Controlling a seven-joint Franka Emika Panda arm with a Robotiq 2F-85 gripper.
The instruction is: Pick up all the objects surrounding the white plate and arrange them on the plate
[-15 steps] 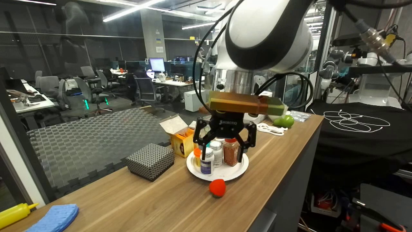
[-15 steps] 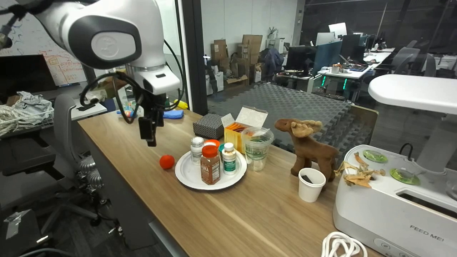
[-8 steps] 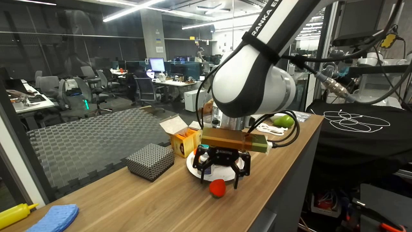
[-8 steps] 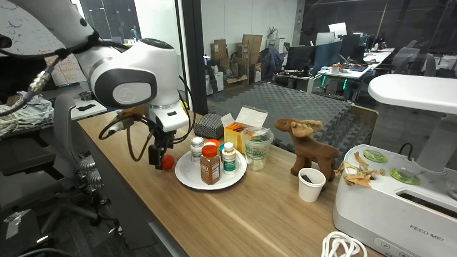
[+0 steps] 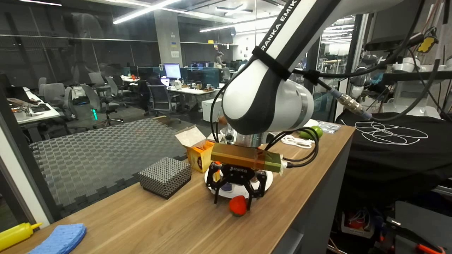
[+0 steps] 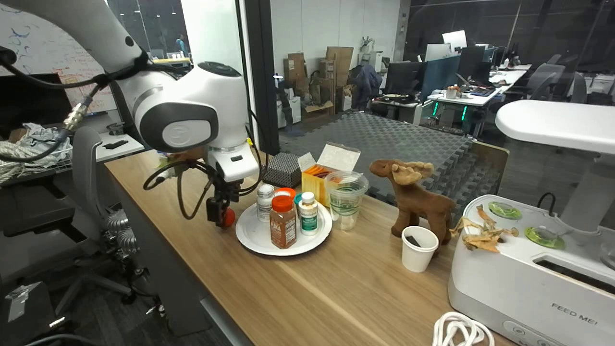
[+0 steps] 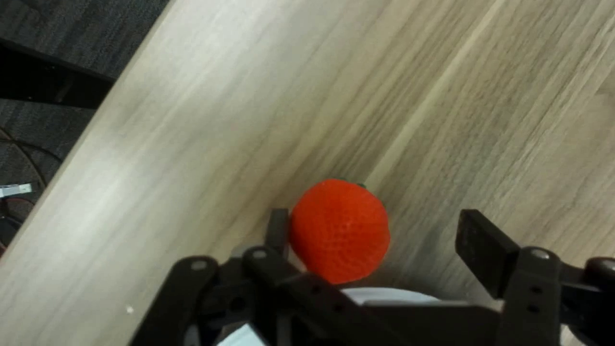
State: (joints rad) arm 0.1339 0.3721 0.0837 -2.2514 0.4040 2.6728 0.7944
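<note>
The claw (image 5: 232,205) stands low over the wooden counter (image 5: 159,225), its fingers (image 7: 483,250) spread wide and gripping nothing. Between them sits the red ball (image 7: 339,231), just beside one finger, though whether the two touch I cannot tell, and with a gap to the other. To the right of the claw in an exterior view lies the white plate (image 6: 252,240), bearing a red-capped jar (image 6: 282,228), a white bottle (image 6: 264,204) and a green-labelled bottle (image 6: 308,218). Past the plate from the claw stand a yellow carton (image 6: 313,188) and a clear plastic cup (image 6: 346,202). A grey box (image 5: 165,176) sits to the claw's left in an exterior view.
</note>
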